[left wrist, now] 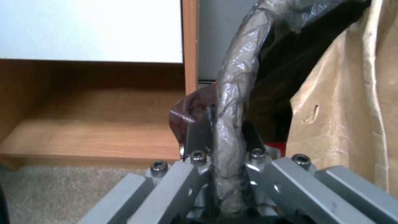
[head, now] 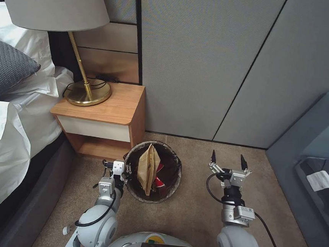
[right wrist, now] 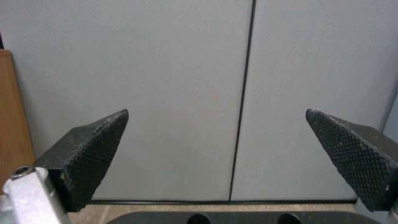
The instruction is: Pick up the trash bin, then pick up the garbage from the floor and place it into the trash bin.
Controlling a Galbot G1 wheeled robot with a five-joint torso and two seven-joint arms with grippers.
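Note:
The trash bin (head: 171, 185), lined with a dark brown bag, hangs just above the carpet beside the nightstand. My left gripper (head: 126, 170) is shut on its rim (left wrist: 230, 102), one finger inside and one outside the liner. A tan paper bag (head: 147, 169) stands upright inside the bin, seen close in the left wrist view (left wrist: 344, 105), with red-and-white garbage (head: 159, 182) beside it. My right gripper (head: 228, 159) is open and holds nothing, hovering over the carpet to the right of the bin; its two black fingertips (right wrist: 99, 146) point at the grey wall.
A wooden nightstand (head: 107, 114) with a brass lamp (head: 86, 89) stands left of the bin, its open shelf (left wrist: 95, 124) close to my left gripper. A bed (head: 10, 125) lies at far left. A grey-blue sofa (head: 315, 152) bounds the right. Grey wall panels (head: 215, 66) stand ahead.

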